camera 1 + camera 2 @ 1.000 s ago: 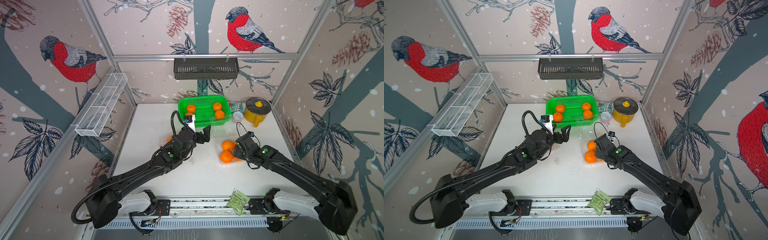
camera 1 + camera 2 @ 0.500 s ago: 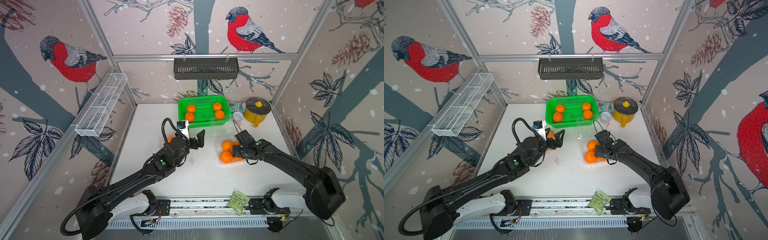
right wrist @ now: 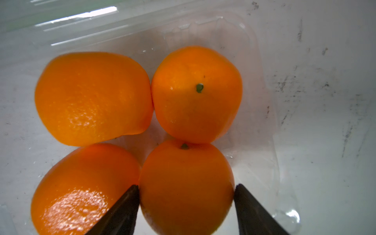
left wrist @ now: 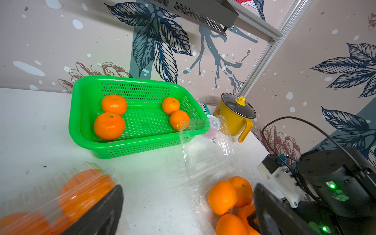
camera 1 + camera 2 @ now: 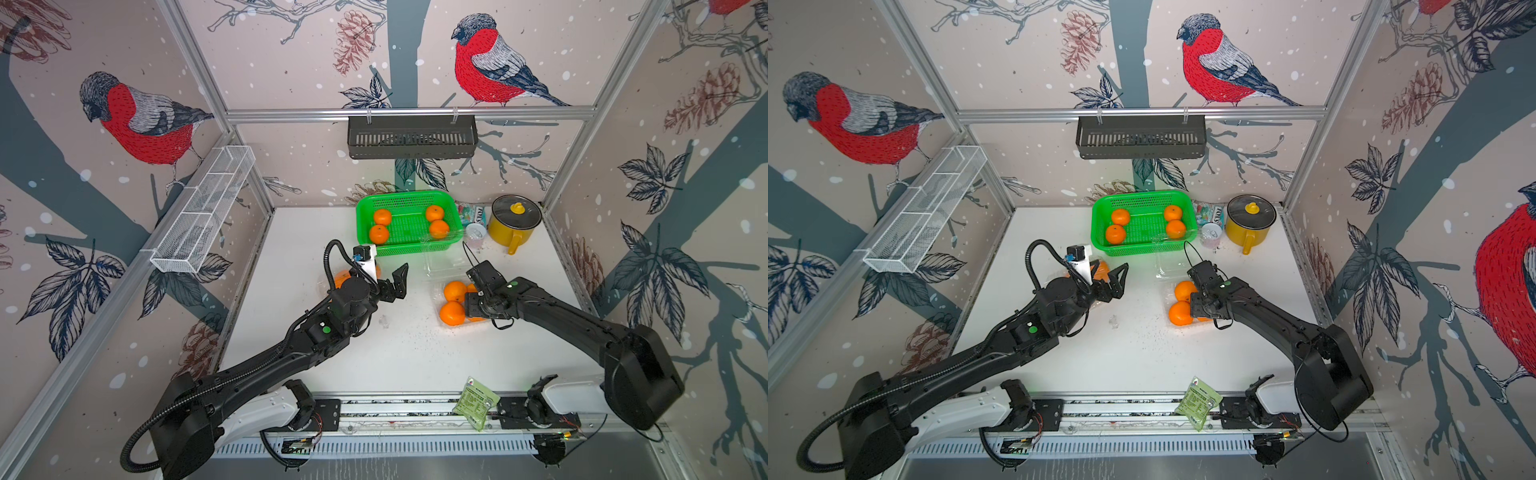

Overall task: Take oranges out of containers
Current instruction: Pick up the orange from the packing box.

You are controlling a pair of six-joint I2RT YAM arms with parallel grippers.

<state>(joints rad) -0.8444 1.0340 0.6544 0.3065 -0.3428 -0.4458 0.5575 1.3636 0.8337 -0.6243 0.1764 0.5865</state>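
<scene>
Jaws of right gripper (image 3: 186, 185) have narrowed to flank orange (image 3: 186, 173) between them in container (image 3: 254, 61), clamp unconfirmed, lift-out likely next; left gripper (image 4: 188, 186) backed off, wide, empty.

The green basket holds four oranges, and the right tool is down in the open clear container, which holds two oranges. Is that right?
Only the count is wrong: the open clear container holds four oranges, not two, as the right wrist view shows. The right tool is down in it, and the green basket holds four.
</scene>
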